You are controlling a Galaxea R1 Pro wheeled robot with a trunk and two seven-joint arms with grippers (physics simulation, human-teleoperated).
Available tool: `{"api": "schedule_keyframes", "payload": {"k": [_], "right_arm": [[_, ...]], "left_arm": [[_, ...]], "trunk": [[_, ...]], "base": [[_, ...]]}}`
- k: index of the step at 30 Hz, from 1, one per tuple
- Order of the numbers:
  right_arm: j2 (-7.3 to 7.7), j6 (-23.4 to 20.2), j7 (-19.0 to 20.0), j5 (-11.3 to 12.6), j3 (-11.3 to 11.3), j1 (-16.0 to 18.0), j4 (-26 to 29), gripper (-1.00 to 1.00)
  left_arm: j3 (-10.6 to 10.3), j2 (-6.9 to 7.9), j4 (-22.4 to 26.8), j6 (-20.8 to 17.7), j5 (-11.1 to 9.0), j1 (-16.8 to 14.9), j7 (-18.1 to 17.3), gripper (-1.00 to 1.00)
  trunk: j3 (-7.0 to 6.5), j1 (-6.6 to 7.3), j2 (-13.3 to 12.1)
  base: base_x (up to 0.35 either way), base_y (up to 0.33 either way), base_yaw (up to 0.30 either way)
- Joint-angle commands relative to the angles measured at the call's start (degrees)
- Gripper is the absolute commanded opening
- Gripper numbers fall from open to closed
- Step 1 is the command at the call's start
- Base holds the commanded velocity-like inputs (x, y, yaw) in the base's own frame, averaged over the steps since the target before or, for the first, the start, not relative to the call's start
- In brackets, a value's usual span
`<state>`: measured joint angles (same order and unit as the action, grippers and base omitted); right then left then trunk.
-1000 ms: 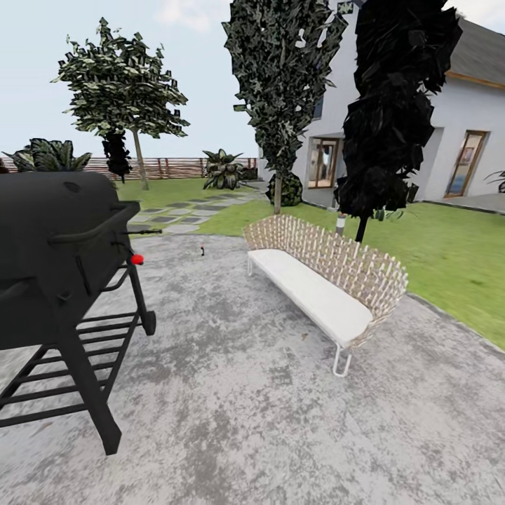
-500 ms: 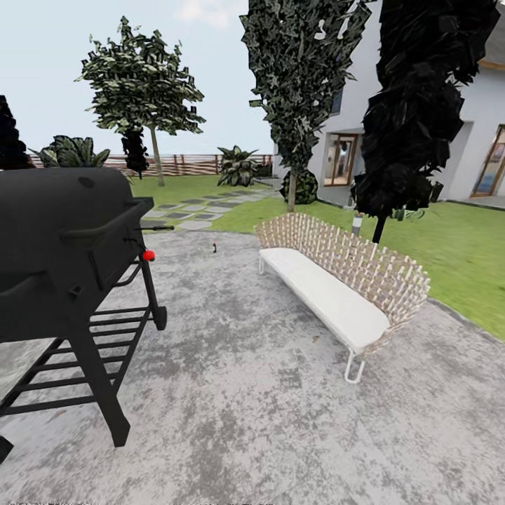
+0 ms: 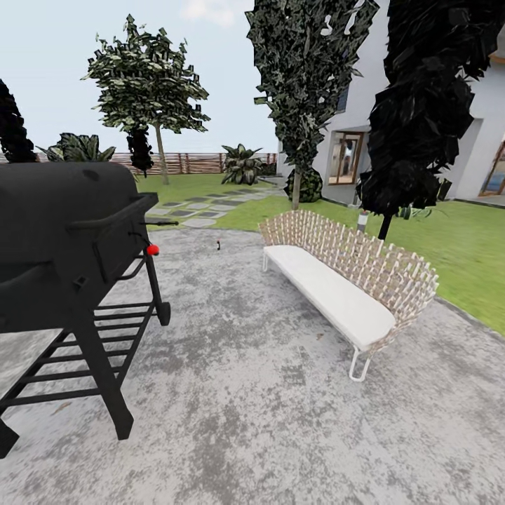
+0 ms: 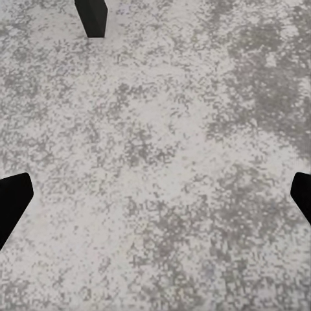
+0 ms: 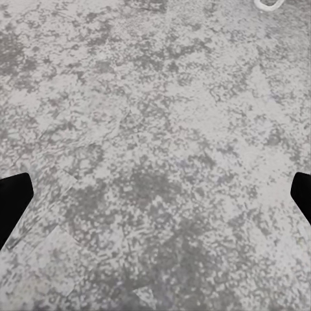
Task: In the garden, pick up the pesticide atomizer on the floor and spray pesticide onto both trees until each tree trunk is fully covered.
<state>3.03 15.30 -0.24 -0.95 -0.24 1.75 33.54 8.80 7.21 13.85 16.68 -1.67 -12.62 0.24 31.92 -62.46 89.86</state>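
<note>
**Two open grippers over bare paving, the sprayer far ahead**

Two dark columnar trees [image 3: 428, 105] rise at our right before a pale house [image 3: 484, 133]. Under us spreads a mottled grey paved patio [image 3: 245, 393], and beyond it lies the garden [image 3: 463, 245], its lawn running back to a reddish-brown slat fence [image 3: 196, 163].

Near that fence stands one tree [image 3: 149, 77] with a jagged green crown on a thin-looking pale trunk [image 3: 162, 161]; at this range we cannot tell more of it. Grey stepping slabs [image 3: 189, 210] lead from the patio toward it.

Close at our left is a black grill [image 3: 63, 252] with a red knob [image 3: 152, 250]. To the right of the patio's middle sits a woven bench [image 3: 351, 273] with a white cushion.

Well beyond the grill, near the patio's far edge, a tiny dark upright object [image 3: 219, 245] stands on the paving. It is too small for us to say whether it is the pesticide atomizer.

Our left gripper [image 4: 155, 197] hangs over the paving with its fingertips [image 4: 13, 197] spread wide and nothing between them; one grill leg [image 4: 92, 16] shows ahead of it. Our right gripper [image 5: 155, 197] is likewise spread wide and empty above the paving, with a bit of the bench's white foot [image 5: 267, 4] at the picture's edge.
</note>
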Motion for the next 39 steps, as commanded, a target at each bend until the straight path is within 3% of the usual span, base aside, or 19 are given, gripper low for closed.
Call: {"api": "schedule_keyframes", "payload": {"k": [1, 39], "right_arm": [[0.02, 0.2, 0.0, -0.1, 0.0, 0.1, 0.0, 1.00], [0.04, 0.2, 0.0, -0.1, 0.0, 0.0, -0.1, 1.00]], "left_arm": [[0.0, 0.00, -0.1, 0.2, -0.2, 0.0, 0.0, 1.00], [0.0, 0.00, -0.1, 0.2, -0.2, 0.0, 0.0, 1.00]], "trunk": [[0.24, -0.22, 0.4], [7.06, -8.57, 15.7]], "base": [[0.000, 0.000, 0.000], [0.000, 0.000, 0.000]]}}
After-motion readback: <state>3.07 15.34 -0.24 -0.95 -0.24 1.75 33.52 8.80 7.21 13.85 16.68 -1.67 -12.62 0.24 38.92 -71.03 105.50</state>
